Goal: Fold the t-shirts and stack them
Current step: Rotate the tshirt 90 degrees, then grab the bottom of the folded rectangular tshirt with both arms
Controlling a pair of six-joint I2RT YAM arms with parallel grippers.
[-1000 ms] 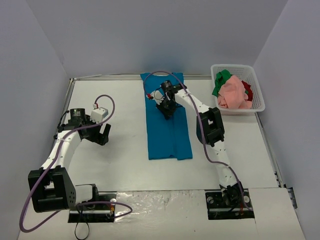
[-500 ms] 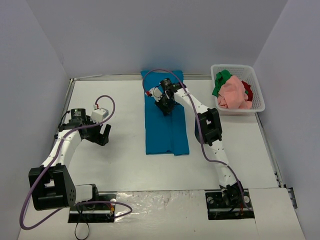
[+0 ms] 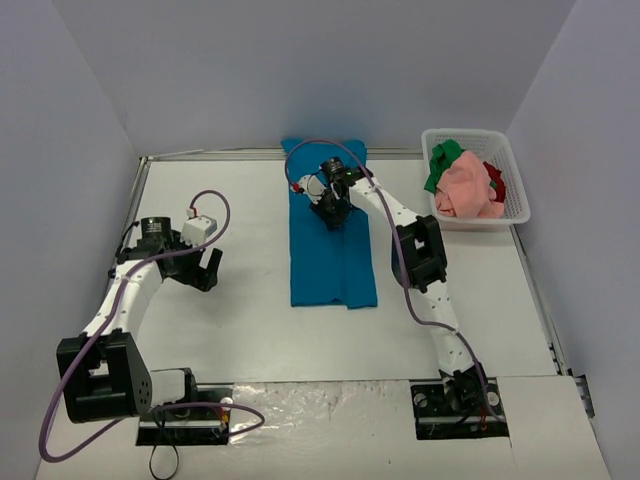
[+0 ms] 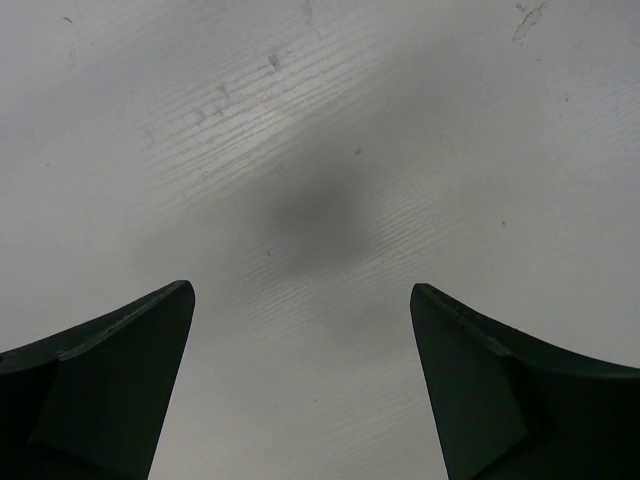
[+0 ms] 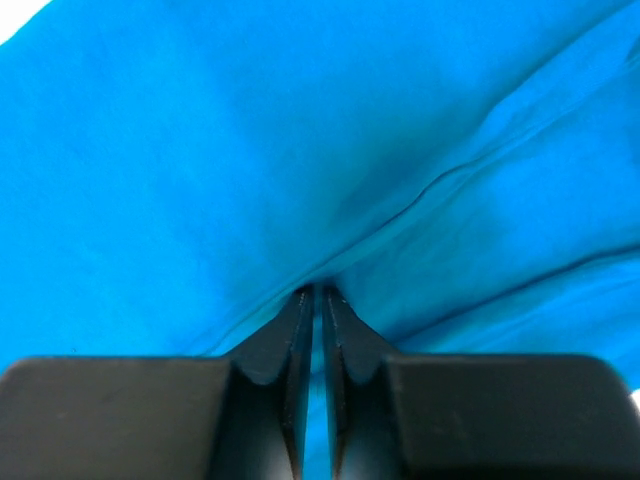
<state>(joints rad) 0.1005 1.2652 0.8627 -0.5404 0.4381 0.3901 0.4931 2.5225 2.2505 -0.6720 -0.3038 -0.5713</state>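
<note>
One teal-blue shirt point(image 3: 335, 270) lies flat on the table point(image 3: 240, 300) left of the basket point(image 3: 520, 195), where three more shirts point(image 3: 465, 190), pink, green and red, half hide one another. My right gripper point(image 5: 317, 292) pinches a teal fold. My left gripper point(image 4: 302, 290), farther left, gapes wide over the table.

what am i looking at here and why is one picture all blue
These are two robot arms bolted to a white table. The wide picture looks down from above and behind them; the other two come from a camera on each wrist. The left gripper hangs open over bare table, holding nothing. The right gripper is pinched shut on a fold of the teal-blue t-shirt lying mid-table, so its camera sees only blue. The white basket at far right holds a pink t-shirt, a green t-shirt and a red t-shirt.
</note>
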